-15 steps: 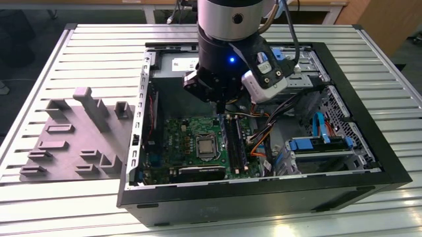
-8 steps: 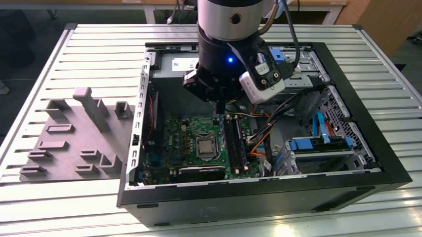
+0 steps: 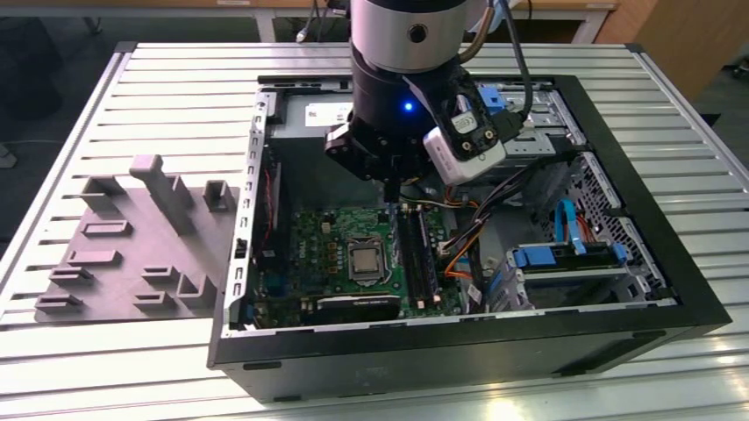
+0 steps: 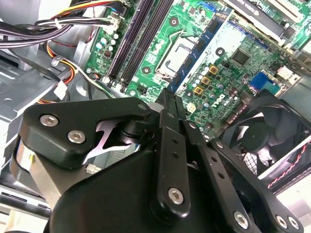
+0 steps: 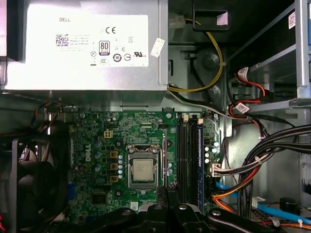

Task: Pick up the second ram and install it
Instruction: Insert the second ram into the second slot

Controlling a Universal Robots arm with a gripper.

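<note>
Exterior view: second ram [image 3: 392, 188] between fingers [image 3: 385, 181].

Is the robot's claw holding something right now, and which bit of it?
The gripper pinches the second ram by its upper edge, holding the thin stick edge-down above the motherboard slots.

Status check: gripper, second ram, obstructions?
Gripper low over the memory slots. Hold on second ram unconfirmed. Cable bundle close beside.

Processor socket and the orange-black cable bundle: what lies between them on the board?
The parallel memory slots, then a column of small capacitors, as seen in the first wrist view.
</note>
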